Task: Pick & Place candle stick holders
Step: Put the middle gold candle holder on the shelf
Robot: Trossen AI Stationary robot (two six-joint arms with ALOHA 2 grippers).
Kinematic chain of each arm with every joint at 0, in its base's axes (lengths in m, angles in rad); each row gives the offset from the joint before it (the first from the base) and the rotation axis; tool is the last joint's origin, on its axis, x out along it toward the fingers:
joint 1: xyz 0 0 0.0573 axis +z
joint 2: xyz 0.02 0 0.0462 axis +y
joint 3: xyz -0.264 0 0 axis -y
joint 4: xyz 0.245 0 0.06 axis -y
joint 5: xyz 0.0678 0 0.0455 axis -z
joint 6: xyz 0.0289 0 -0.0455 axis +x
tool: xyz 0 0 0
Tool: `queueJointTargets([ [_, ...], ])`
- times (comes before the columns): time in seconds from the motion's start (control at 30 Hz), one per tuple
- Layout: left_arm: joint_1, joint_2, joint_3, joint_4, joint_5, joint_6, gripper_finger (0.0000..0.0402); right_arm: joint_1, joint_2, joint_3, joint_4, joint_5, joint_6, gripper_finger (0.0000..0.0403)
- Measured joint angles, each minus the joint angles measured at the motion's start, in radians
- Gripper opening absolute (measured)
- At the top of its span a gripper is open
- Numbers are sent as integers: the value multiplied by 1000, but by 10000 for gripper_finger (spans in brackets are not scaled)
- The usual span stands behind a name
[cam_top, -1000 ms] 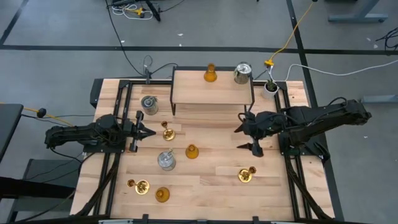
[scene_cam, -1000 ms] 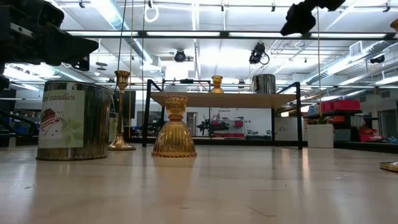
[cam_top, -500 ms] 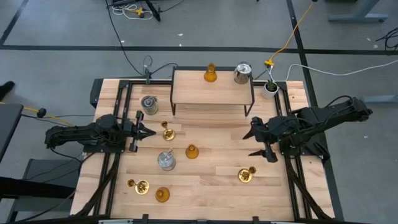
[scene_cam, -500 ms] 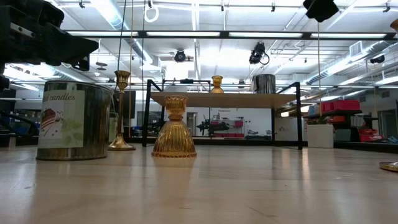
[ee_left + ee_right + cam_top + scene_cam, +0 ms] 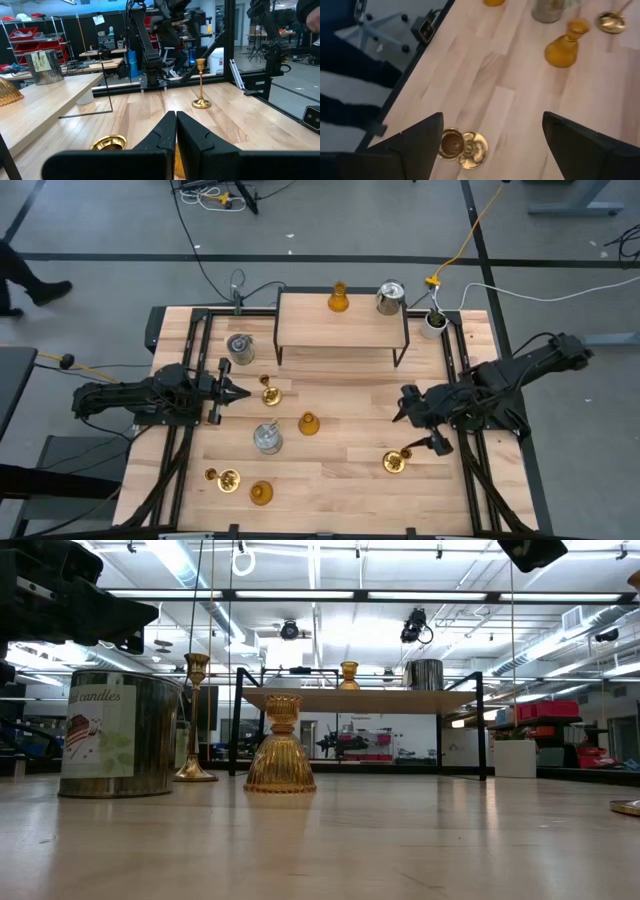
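High view: the right gripper [image 5: 421, 431] hovered with fingers spread wide just beside a brass candle holder [image 5: 396, 461] standing on the worktop [image 5: 350, 470]. The left gripper [image 5: 240, 393], fingers pressed together and empty, waited near another brass holder [image 5: 270, 393].

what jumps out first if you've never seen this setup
Shiny candle holders scattered over a wooden table, with an amber one and a silvery one up on a small raised shelf at the back. The right end effector, open, hovers by a brass holder; the left end effector waits shut at the left.
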Motion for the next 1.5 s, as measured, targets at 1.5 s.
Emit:
queueJointTargets([
  [1.5, 0, 0, 0, 0, 0, 0, 18, 160, 55, -206, 193, 63, -73, 285],
])
